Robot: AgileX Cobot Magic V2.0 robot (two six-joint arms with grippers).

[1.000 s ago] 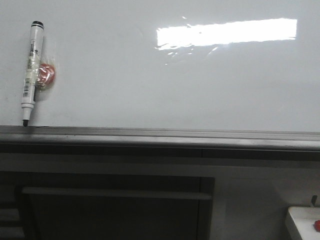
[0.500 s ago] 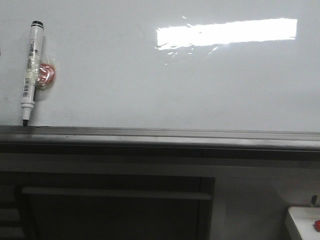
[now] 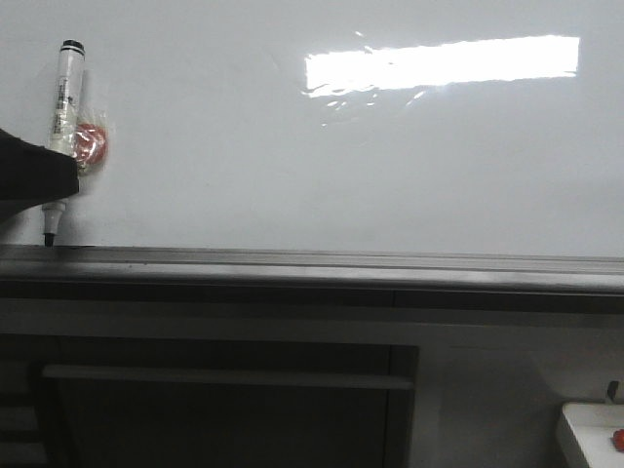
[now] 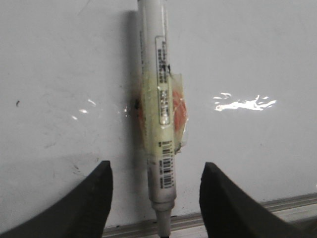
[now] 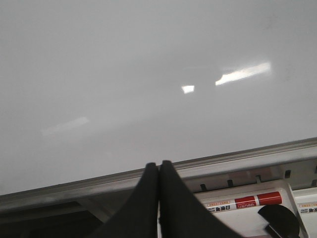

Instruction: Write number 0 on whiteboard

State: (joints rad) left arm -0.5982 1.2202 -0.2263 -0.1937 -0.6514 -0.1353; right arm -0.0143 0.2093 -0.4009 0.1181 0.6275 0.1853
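The whiteboard [image 3: 322, 166] fills the front view, glossy white with a bright glare bar and a grey ledge [image 3: 322, 261] along its lower edge. No number 0 shows on it. A white marker pen [image 3: 64, 93] stands on the ledge at the far left, tip down, stuck to the board by an orange-red pad [image 3: 91, 144]. My left gripper [image 3: 68, 180] enters from the left edge, over the marker's lower barrel. In the left wrist view it [image 4: 156, 171] is open, its fingers either side of the marker [image 4: 159, 124], not touching. My right gripper [image 5: 159, 166] is shut and empty.
A white tray [image 3: 592, 429] with a red item sits at the lower right of the front view. In the right wrist view the tray [image 5: 233, 218] holds a red-and-white marker [image 5: 245, 202] and a black round piece [image 5: 277, 218]. Dark cabinet frame lies under the ledge.
My left gripper has come into the front view from the left edge and now covers the marker's lower barrel. The marker and board have not moved.
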